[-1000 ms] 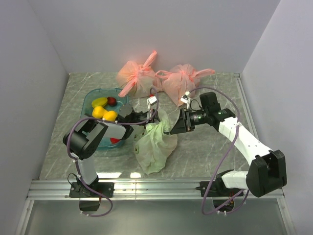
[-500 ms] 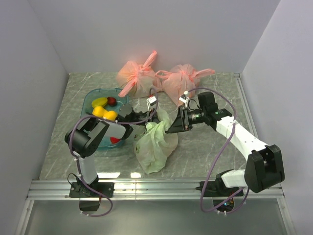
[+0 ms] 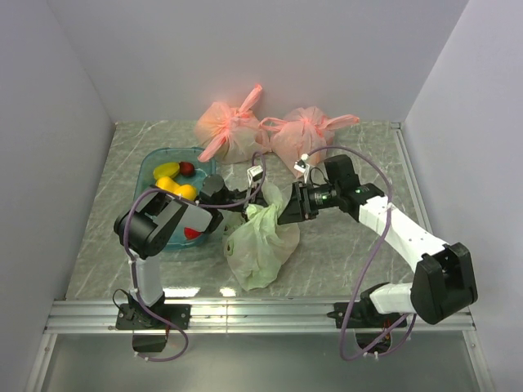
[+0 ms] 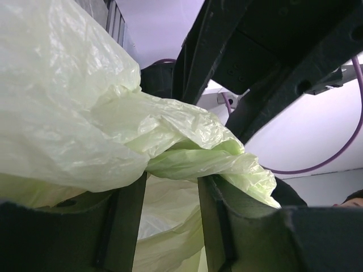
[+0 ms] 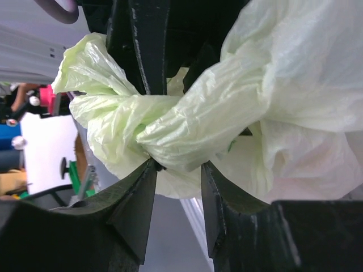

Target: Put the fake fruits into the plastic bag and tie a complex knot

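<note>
**Bag top between 2 part-open claws**

The plastic bag (image 3: 260,241) is seen slumped mid-table, its top drawn up between both arms. A fold of it lies at the left gripper's opening fingers, and a twisted bunch is at the right gripper's part-open fingers. Fake fruits (image 3: 176,189) are seen in the teal tray (image 3: 149,163), just left of the bag. 2 pink bags (image 3: 229,131) are set behind.

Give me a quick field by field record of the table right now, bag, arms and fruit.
plastic bag: pale green, slumped mid-table, top held up between the arms
left jaws: opening at a fold of the bag's top
right jaws: part open at a twisted strand of the bag
knot: cannot tell if tied
loose fruits: yellow lemons, a dark red fruit and a red one, all in the teal tray
pink bags: two, knotted, at the back
</note>
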